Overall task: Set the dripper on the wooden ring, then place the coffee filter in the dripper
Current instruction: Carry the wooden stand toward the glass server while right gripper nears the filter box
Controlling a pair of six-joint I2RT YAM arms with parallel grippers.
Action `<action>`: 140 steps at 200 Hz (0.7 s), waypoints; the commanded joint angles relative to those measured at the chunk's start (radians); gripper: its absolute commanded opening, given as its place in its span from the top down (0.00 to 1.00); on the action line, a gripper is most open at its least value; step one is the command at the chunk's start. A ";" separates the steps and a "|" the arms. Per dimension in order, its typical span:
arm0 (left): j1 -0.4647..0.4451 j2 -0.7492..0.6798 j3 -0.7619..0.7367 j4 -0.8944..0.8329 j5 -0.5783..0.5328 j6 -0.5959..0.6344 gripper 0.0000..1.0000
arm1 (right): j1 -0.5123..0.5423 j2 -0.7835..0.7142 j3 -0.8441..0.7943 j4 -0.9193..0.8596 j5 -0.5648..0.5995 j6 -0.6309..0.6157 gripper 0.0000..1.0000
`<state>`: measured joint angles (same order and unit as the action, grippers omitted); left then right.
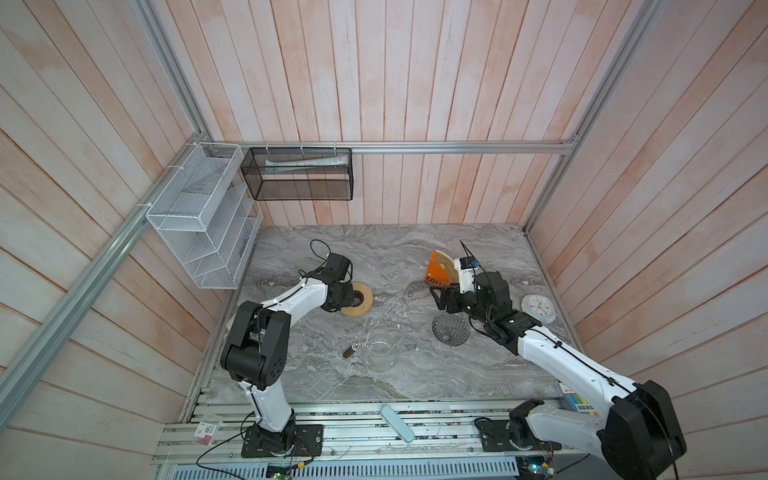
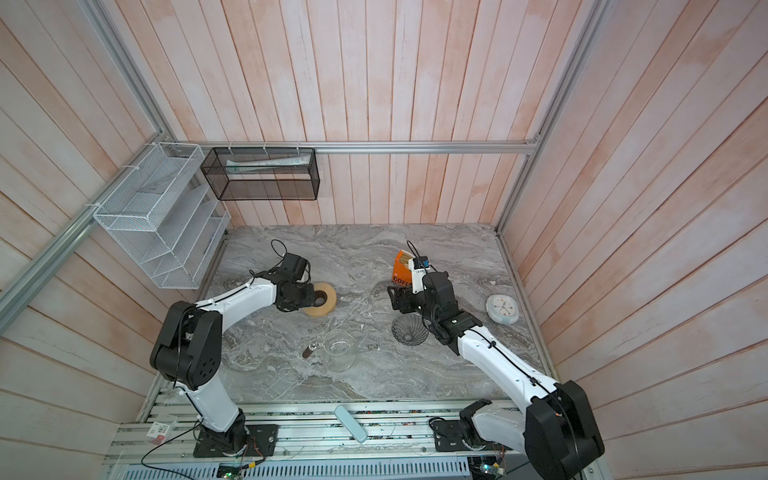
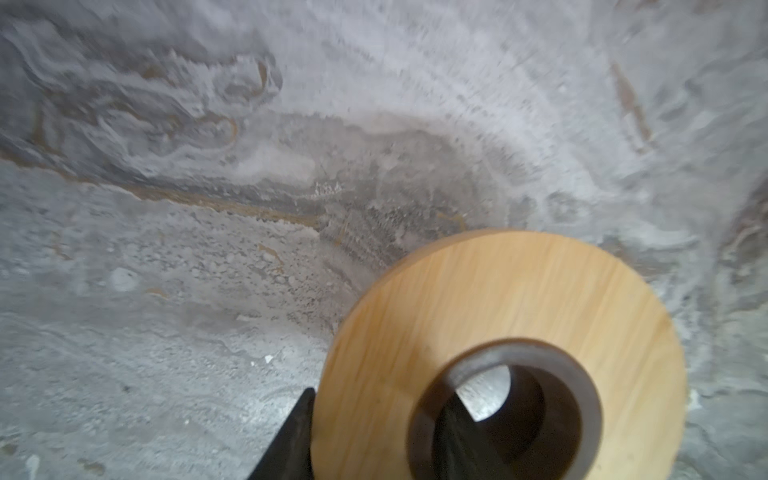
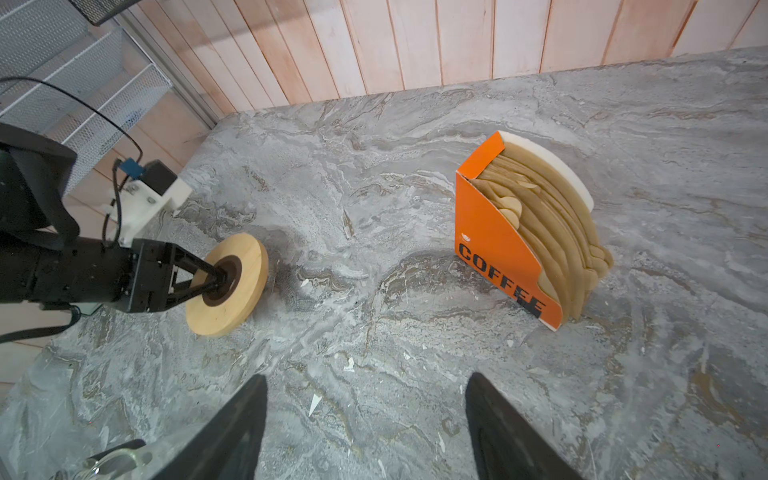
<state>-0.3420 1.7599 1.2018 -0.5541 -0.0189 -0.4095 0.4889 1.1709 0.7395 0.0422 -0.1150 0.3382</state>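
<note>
Tan-brown coffee filters [image 4: 557, 237] stand packed in an orange stand [image 4: 498, 249] lettered COFFEE, at the back right of the table in both top views [image 1: 436, 270] [image 2: 400, 270]. The smoky ribbed dripper [image 1: 451, 330] [image 2: 409, 330] sits mouth up just in front of it, beside my right forearm. My right gripper [image 4: 365, 376] [image 1: 439, 299] hangs open over bare table, left of the stand, holding nothing. My left gripper [image 3: 380, 399] [image 4: 218, 282] [image 1: 351, 297] is shut on a pale wooden ring [image 3: 519, 299] [image 4: 232, 286]. One finger is in the ring's hole and one is outside its rim, and the ring is roughly flat, face up.
A clear glass jug [image 1: 380, 353] with a dark handle stands at centre front. A white round clock [image 1: 538, 308] lies at the right edge. White [image 1: 199, 216] and black [image 1: 299, 174] wire baskets hang on the back left walls. A pale blue bar [image 1: 397, 423] lies on the front rail.
</note>
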 commanded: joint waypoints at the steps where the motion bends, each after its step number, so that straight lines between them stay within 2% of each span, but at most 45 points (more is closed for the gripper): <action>1: 0.000 -0.067 0.048 -0.041 0.006 0.022 0.85 | 0.013 -0.041 0.039 -0.062 -0.022 -0.011 0.24; 33: -0.032 -0.127 0.089 -0.135 -0.007 0.034 0.85 | 0.017 -0.071 0.072 -0.143 -0.039 0.001 0.24; 82: -0.127 -0.204 0.166 -0.338 -0.019 0.058 0.85 | 0.038 -0.141 0.085 -0.271 -0.050 0.012 0.24; 140: -0.235 -0.275 0.200 -0.506 0.023 0.055 0.85 | 0.039 -0.168 0.058 -0.259 -0.046 0.031 0.24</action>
<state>-0.5304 1.5101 1.3682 -0.9600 -0.0196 -0.3660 0.5228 1.0149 0.8085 -0.2008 -0.1555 0.3515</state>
